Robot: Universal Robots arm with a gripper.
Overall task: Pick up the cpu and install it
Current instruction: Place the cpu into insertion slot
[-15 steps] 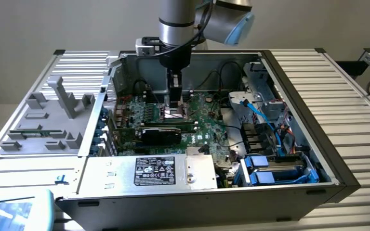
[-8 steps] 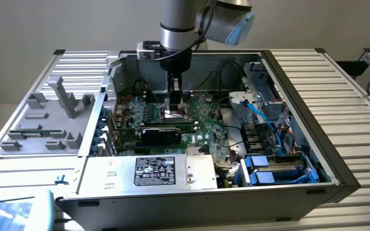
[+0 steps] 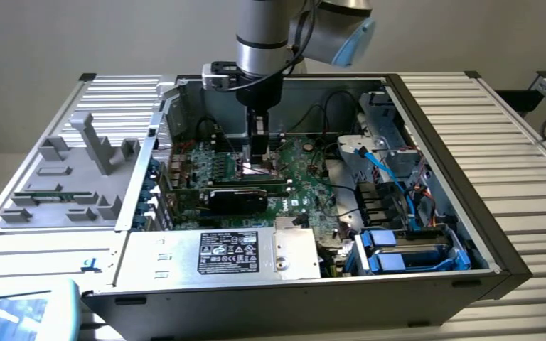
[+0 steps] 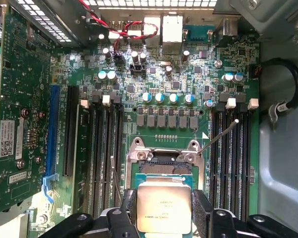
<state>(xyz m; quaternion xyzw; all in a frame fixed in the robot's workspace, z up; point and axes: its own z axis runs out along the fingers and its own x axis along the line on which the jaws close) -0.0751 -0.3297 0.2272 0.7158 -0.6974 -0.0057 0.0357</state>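
1. Inside the open dark-grey metal computer case (image 3: 301, 309), I see the silver robot arm (image 3: 259, 35) reaching straight down, its black gripper (image 3: 257, 158) low over the green motherboard (image 3: 311, 188).
2. On the wrist view, the cpu (image 4: 164, 208), a flat square chip with a shiny silver-grey metal top and a thin green edge, sits between the gripper's two black padded fingers (image 4: 130, 208).
3. Both pads meet opposite edges of the cpu, so I read the gripper as clamped on it.
4. The cpu lies level and partly covers the square metal-framed socket (image 4: 161, 166); I cannot tell whether it touches the socket.
5. A thin silver retention lever (image 4: 219, 135) stands raised just beside the socket, angled away from it.
6. Long black memory slots (image 4: 102, 153) run along both sides of the socket, and a blue expansion slot (image 4: 53, 134) lies beyond one set.
7. From the exterior view, a silver box with a black label (image 3: 218, 257) sits at the case's front edge, and a grey moulded fixture tray (image 3: 65, 181) lies on the ribbed white table (image 3: 520, 142) at the exterior view's left.
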